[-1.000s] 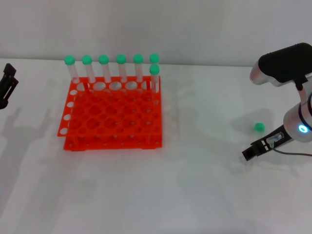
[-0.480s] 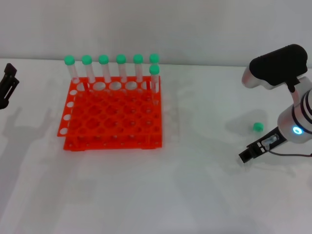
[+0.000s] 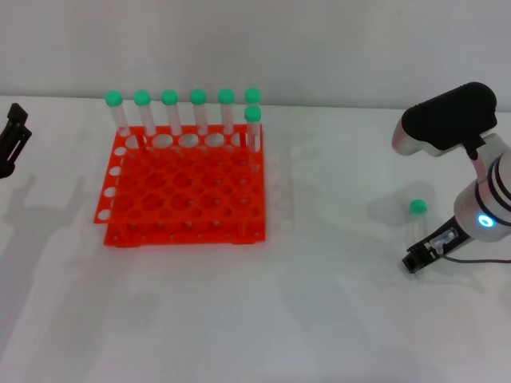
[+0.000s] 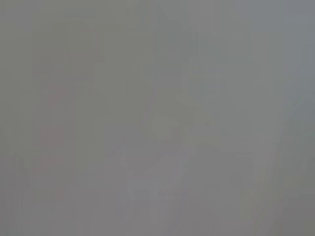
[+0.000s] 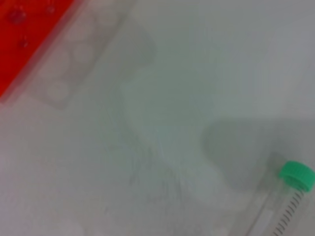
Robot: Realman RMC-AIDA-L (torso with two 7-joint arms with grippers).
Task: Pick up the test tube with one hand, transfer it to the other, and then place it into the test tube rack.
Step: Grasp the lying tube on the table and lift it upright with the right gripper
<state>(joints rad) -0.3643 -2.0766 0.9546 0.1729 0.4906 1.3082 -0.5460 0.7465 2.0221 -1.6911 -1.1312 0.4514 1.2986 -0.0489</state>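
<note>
- Tube lies on the white tabletop at about 3 o'clock of my head view, green cap toward the far side, well apart from the rack.
- Right claw sits low at the tube's near end; I cannot tell if it grips.
- Left claw is parked at 9 o'clock; its state is unclear.
- I count seven capped tubes upright along the rack's far edge.
</note>
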